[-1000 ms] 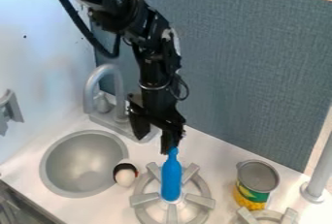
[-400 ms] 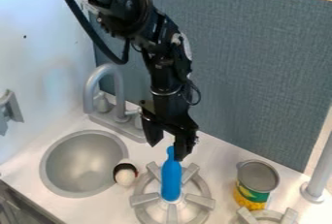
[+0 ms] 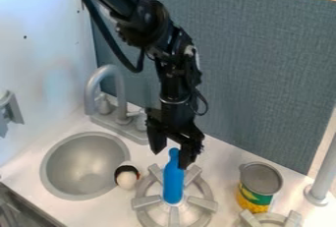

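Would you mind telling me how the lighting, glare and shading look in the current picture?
In the camera view, the pale wall at left is brightest, nearly washed out toward its upper part; in the camera view, the sink has a soft sheen; in the camera view, the blue bottle shows even colour, while the black gripper loses surface detail in darkness.
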Tool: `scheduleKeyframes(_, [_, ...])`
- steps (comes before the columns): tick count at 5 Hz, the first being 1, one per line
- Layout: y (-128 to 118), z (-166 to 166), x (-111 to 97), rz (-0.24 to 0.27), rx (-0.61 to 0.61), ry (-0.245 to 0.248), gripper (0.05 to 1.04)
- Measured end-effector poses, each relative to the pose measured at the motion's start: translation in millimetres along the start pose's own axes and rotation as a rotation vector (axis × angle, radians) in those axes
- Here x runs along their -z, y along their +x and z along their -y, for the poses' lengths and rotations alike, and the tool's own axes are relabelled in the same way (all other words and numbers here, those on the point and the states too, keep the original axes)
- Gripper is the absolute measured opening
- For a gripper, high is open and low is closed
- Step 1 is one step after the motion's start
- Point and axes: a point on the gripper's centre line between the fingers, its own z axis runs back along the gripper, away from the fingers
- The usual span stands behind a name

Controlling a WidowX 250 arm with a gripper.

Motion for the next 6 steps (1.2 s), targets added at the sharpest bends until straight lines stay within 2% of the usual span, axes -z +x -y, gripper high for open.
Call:
scheduleKeyframes(1, [0, -3, 12, -0.042, -0.017, 0.021, 1.000])
scheduleKeyframes(2, [0, -1, 19, -0.058, -0.021, 0.029, 0.959])
scheduleKeyframes(4, [-5, 2, 19, -0.055, -0.018, 0.045, 0.437])
scheduleKeyframes(5, [-4, 2, 18, -0.052, -0.011, 0.043, 0.386])
scheduleKeyframes(6, [-7, 3, 5, -0.028, -0.003, 0.044, 0.386])
